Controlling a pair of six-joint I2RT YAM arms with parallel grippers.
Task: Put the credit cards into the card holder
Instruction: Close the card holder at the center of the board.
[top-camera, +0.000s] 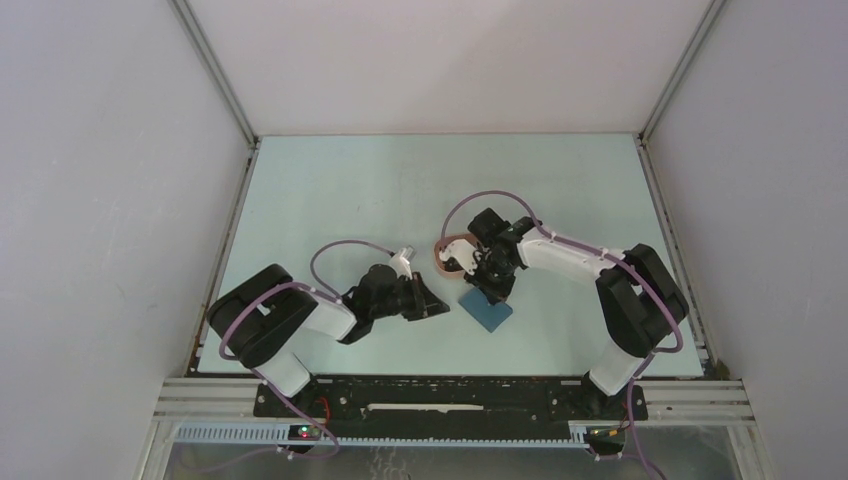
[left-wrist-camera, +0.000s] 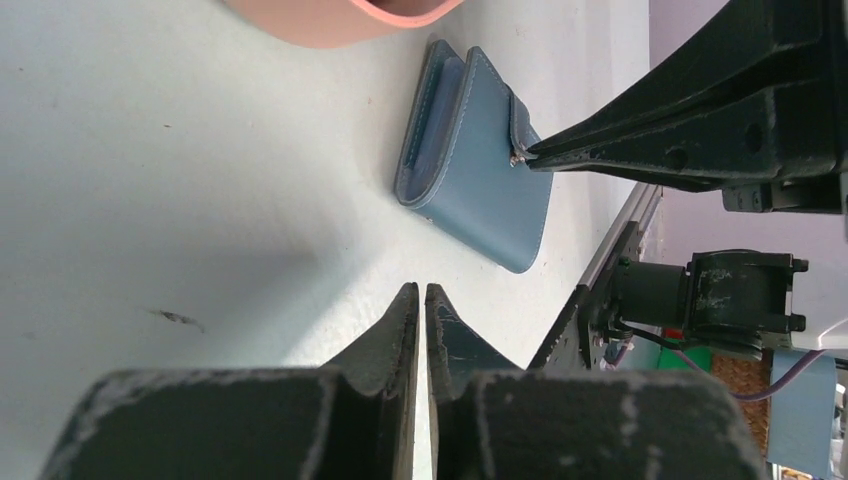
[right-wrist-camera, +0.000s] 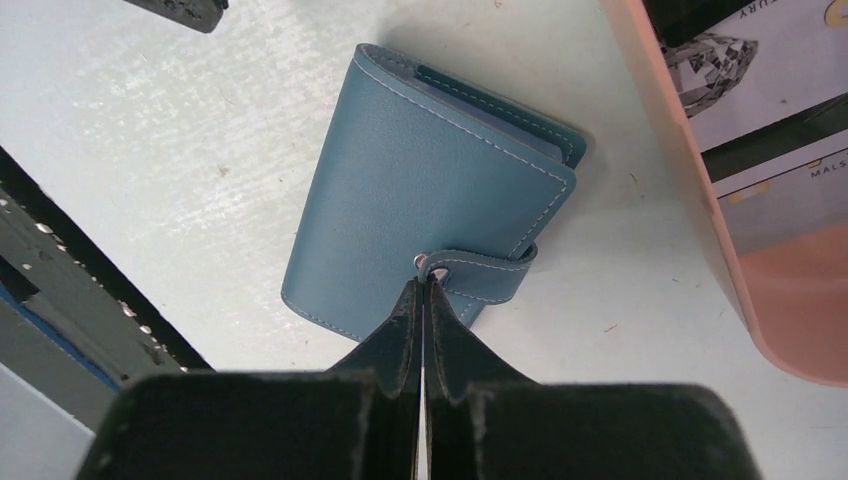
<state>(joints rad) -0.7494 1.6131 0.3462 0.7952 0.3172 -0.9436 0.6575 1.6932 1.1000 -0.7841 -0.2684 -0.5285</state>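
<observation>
The blue card holder (top-camera: 486, 311) (left-wrist-camera: 480, 160) (right-wrist-camera: 420, 190) lies folded on the table. My right gripper (top-camera: 492, 296) (right-wrist-camera: 422, 285) is shut, its tips pinching the end of the holder's snap tab (right-wrist-camera: 480, 278), where the metal snap shows. Its fingers (left-wrist-camera: 650, 150) reach the tab from the right in the left wrist view. My left gripper (top-camera: 440, 305) (left-wrist-camera: 420, 290) is shut on nothing, low over bare table just left of the holder. The credit cards (right-wrist-camera: 770, 70), pale with print plus a dark one (right-wrist-camera: 690, 15), lie in the pink tray.
The salmon-pink oval tray (top-camera: 445, 262) (left-wrist-camera: 330, 20) (right-wrist-camera: 700, 200) stands right behind the card holder, under the right wrist. The table's near edge and black rail (left-wrist-camera: 590, 300) run close in front of the holder. Grey walls enclose the table.
</observation>
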